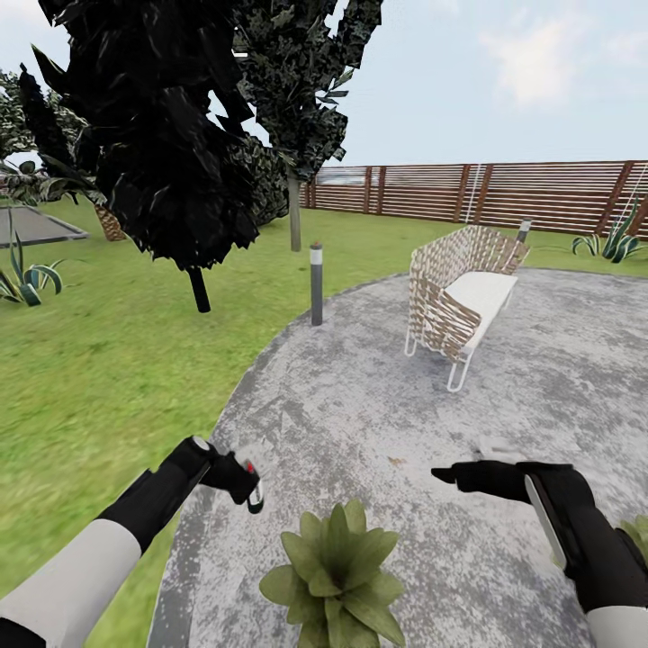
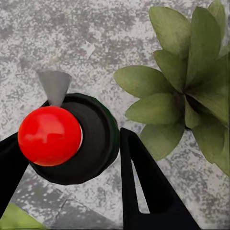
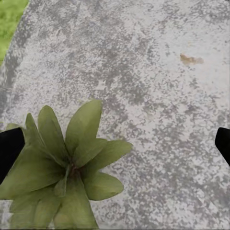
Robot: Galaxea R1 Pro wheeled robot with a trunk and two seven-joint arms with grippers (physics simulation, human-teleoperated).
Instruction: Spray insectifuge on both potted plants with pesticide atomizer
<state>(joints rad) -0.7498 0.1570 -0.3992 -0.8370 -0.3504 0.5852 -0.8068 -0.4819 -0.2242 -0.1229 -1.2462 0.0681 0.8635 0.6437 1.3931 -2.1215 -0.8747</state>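
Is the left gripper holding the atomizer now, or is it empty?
Holding it. In the left wrist view the atomizer, red-topped, sits between the left gripper's dark fingers, beside a potted plant.

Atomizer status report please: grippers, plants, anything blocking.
Left gripper shut on atomizer, beside near potted plant. Right gripper open, empty. Second plant at right edge. Paving between unobstructed.

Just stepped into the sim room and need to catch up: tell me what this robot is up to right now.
The robot stands on a round paved patio in a garden. Its left gripper is shut on the pesticide atomizer, a dark bottle with a red top and grey nozzle, held just beside a potted plant with broad green leaves. The right gripper is open and empty, hovering on that plant's other side. A second plant's leaves peek in at the right edge. A woven bench sits further back.
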